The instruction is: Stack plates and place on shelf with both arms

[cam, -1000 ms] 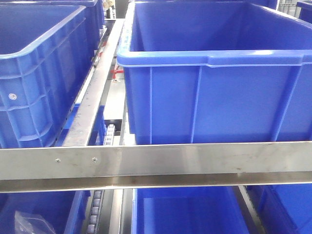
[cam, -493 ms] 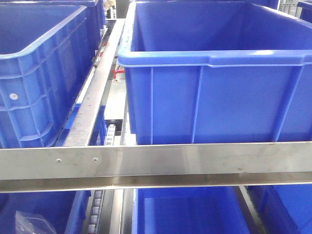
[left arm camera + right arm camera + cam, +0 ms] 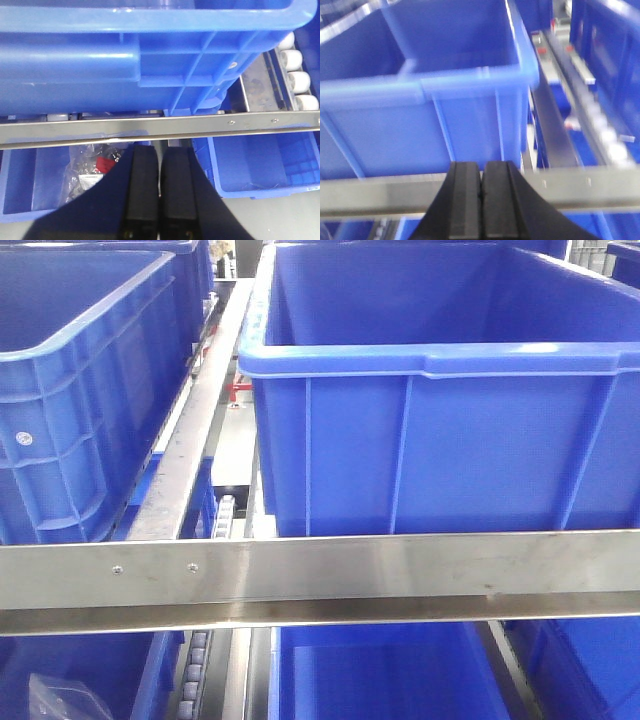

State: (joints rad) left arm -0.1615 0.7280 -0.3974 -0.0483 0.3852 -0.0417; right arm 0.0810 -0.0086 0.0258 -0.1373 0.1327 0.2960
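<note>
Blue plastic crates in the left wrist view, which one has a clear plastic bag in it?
The lower-left blue plastic crate, under the steel shelf beam left of the shut left gripper. It holds a clear bag with something red; the lower-right crate looks empty.

Nearly the whole surroundings are blue plastic and brushed metal. Between the upper crates a narrow gap shows a strip of pale grey floor (image 3: pixel 232 445) with a small red fitting (image 3: pixel 238 392) on it. A clear plastic bag (image 3: pixel 92 167) holding something red lies in a lower bin. Pale grey floor also shows at the bottom right of the left wrist view. Light comes from above, leaving bright glints on the glossy surfaces. No walls or windows can be made out.
</note>
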